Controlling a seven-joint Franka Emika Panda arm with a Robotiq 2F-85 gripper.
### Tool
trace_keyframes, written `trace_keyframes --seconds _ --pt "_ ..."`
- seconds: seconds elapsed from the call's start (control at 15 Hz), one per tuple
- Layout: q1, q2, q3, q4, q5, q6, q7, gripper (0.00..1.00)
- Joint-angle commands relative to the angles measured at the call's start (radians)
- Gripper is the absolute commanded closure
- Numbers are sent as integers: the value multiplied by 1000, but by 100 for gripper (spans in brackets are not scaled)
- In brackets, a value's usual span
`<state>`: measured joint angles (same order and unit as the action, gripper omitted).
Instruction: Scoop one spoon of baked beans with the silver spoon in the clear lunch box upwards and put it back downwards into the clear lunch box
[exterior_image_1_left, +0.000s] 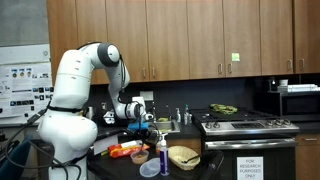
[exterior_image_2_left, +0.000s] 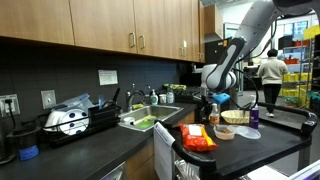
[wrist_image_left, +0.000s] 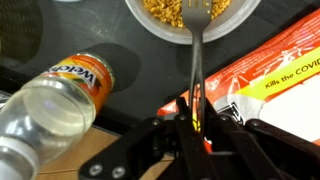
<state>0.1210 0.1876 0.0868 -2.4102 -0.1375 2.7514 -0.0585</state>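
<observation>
Fingers: the fingers (wrist_image_left: 172, 125) of the gripper (wrist_image_left: 195, 118) are clamping the handle of the silver utensil (wrist_image_left: 196, 70) from both sides, with no gap showing at the handle.
Utensil: it is running straight from the fingers toward the far edge of the wrist view. Its head is resting in the baked beans (wrist_image_left: 165, 10) and is looking pronged rather than bowl-shaped.
Lunch box: the clear lunch box (wrist_image_left: 140, 18) is sitting on the dark bench (wrist_image_left: 120, 60) at the far end of the utensil. Only its near rim and part of the beans are showing.
Left neighbour: a clear bottle (wrist_image_left: 60, 100) with an orange Welch's label is standing at the near left of the wrist view, apart from the lunch box.
Right neighbour: an orange packet (wrist_image_left: 275, 75) is lying just right of the handle.
Wrist view only: the grip on the handle, the utensil head in the beans and the print on the bottle and packet are showing here alone.
Exterior views only: the white arm (exterior_image_1_left: 85, 75) is arching over the bench with the gripper (exterior_image_1_left: 140, 126) pointing down, and a stove (exterior_image_1_left: 248, 125) is standing to the right. In an exterior view the gripper (exterior_image_2_left: 213, 103) is hanging above the orange packet (exterior_image_2_left: 197, 138). The fingers are too small there to read.
</observation>
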Motion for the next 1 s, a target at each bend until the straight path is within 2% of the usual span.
trace_keyframes --seconds 0.0,0.93 --pt "-3 -17 6 -29 -15 66 -30 96" --pt "-63 -5 72 -101 42 275 -204 96"
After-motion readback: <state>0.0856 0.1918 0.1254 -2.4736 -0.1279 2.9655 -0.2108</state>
